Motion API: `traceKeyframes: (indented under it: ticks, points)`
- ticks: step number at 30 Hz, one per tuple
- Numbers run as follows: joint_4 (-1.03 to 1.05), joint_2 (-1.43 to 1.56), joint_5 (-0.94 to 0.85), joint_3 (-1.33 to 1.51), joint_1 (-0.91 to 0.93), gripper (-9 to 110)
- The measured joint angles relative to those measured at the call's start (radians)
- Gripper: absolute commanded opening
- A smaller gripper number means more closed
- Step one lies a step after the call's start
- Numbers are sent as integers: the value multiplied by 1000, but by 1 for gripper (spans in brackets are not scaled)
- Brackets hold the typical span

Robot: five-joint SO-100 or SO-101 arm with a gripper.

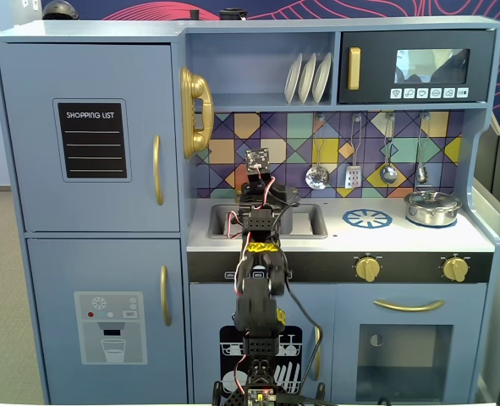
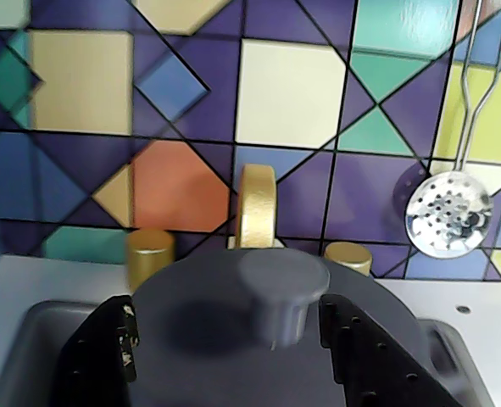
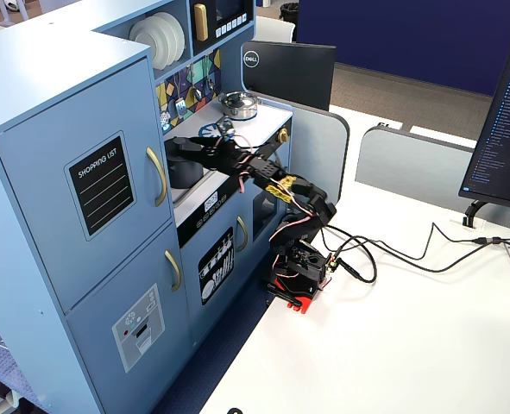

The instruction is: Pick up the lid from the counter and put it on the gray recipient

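In the wrist view the dark gray lid lies flat over the recessed sink, its round knob pointing up. My gripper is open; its black fingers stand on either side of the knob, the right one nearer, neither touching it. The lid hides whatever is under it there. In a fixed view the gray recipient stands in the sink with my gripper at its top. In the front fixed view my arm hides most of the sink, and my gripper is over it. The counter is pale.
A gold faucet and two gold knobs stand just behind the lid, before the tiled backsplash. A slotted spoon hangs at the right. The shiny silver pot sits at the counter's right end, beside the blue burner print.
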Motion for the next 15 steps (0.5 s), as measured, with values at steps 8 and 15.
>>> traceKeyframes:
  ticks: [8,15]
  points:
    - [446,353,35,37,-2,0]
    - [776,525,64,241,21,0]
